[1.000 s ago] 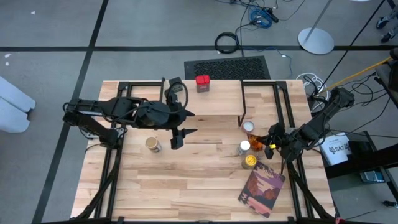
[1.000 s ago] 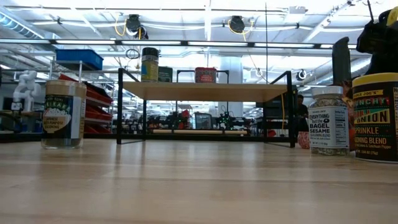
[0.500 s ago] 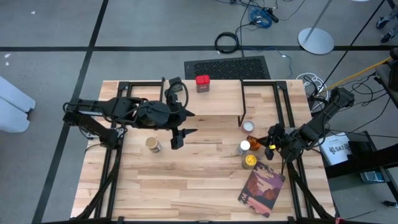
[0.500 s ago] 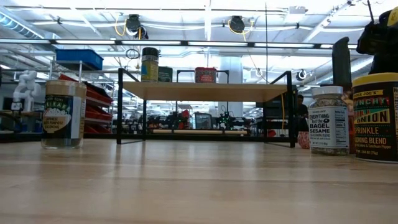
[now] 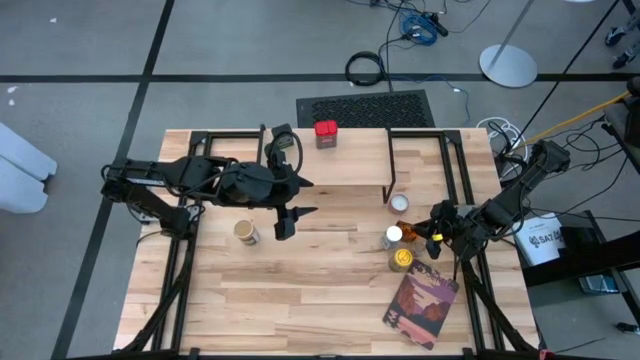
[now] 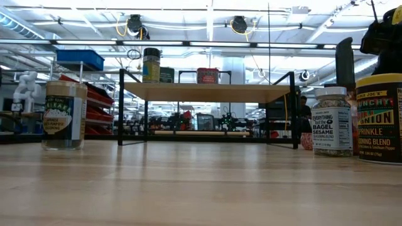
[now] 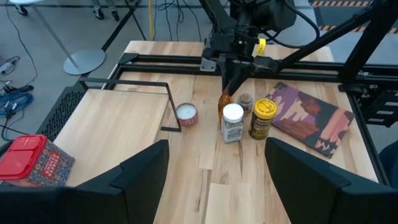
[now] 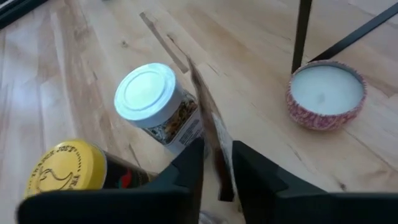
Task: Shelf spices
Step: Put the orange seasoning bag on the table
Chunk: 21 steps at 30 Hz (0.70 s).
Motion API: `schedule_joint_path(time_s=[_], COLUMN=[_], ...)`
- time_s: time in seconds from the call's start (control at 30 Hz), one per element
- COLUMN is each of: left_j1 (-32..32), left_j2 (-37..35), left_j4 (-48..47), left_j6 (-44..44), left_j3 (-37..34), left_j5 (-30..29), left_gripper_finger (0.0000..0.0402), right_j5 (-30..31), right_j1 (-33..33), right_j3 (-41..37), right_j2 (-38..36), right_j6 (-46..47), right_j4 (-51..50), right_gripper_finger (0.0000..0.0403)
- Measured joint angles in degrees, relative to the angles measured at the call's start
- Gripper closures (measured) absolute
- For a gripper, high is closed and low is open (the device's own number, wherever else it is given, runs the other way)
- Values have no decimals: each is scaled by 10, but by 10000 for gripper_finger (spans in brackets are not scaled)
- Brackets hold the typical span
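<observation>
High view: my left tool (image 5: 285, 222) hangs over mid-bench (image 5: 300, 300). The tan-topped jar (image 5: 246, 232) is just beside it, toward the left edge. My right tool (image 5: 432, 228) is low among the jars near the right edge. The shelf (image 5: 340, 165) lies by the far edge.
Low view: the tan-topped jar stands upright on the bench, not yet shelved.
Left wrist view: left tool released, spread wide, empty.
Right wrist view: right tool's state, I cannot tell. The white-lidded jar (image 8: 149, 93) is just beside it.
Judgement: the left arm is nearer the tan-topped jar, whose long axis is vertical, so a level sideways reach suits.

Overhead, tabletop-level and two wrist cameras all share the shelf (image 5: 330, 160).
</observation>
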Motion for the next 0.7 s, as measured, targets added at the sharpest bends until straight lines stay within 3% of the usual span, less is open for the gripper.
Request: schedule_joint_path(time_s=[0.17,0.37,0.7], left_j1=[0,0,2], left_j2=[0,0,0], left_j4=[0,0,-1], left_j6=[0,1,13], left_j3=[0,0,0], left_j5=[0,-2,-39], left_gripper_finger=[125,125,125], right_j5=[-2,32,97], right_j1=[0,0,-6], right_j3=[14,98,240], right_j2=[0,0,4], right_j6=[-10,-59,-181], right_j4=[5,-35,-98], right_gripper_finger=[284,247,232])
